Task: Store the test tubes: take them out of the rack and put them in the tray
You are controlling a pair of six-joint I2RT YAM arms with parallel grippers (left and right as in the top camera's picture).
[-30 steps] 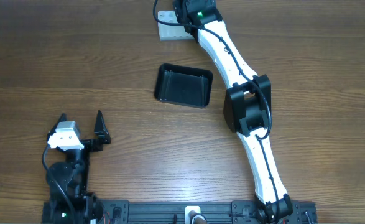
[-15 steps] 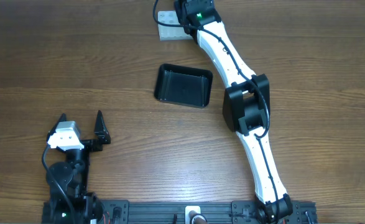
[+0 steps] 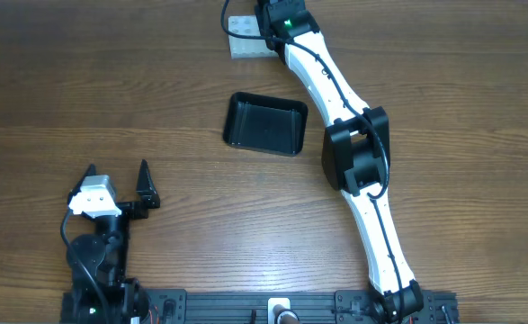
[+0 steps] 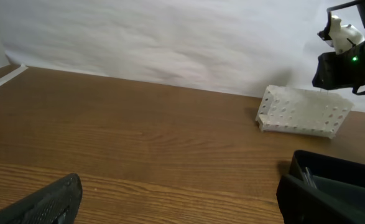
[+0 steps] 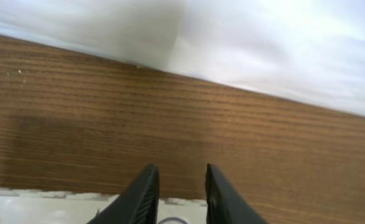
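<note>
Nearest, at the left, the left gripper [image 3: 117,175] is resting low beside its own base, with its fingers spread wide and nothing between them. It is sitting well apart from everything the task concerns. I read that as parking out of the way, so that the other arm is getting a free run over the table [image 3: 93,81].

Farther in, near the middle, the black tray [image 3: 265,123] is lying flat with its open side up, between the arms' bases and the rack. There it is serving as a short drop-off on the way back from the far edge. From above its floor is looking bare. In the left wrist view a few pale streaks are showing inside it, and I cannot tell whether they are tubes or glints.

Farthest, the white rack [image 3: 244,45] is standing at the far side of the table. The right arm is stretching from its base at the right across the whole depth, and the right gripper [image 5: 180,171] is hanging over the rack, pointing down. Its fingers are standing a little apart, with bare wood showing between them and nothing visibly clamped. That narrow gap would suit a slim tube. A pale curved rim [image 5: 170,220] is showing low between the fingers, possibly a tube's mouth. The test tubes themselves are too clear to make out, so I am judging that they are sitting in the rack and that a pick-up is the step in hand.
</note>
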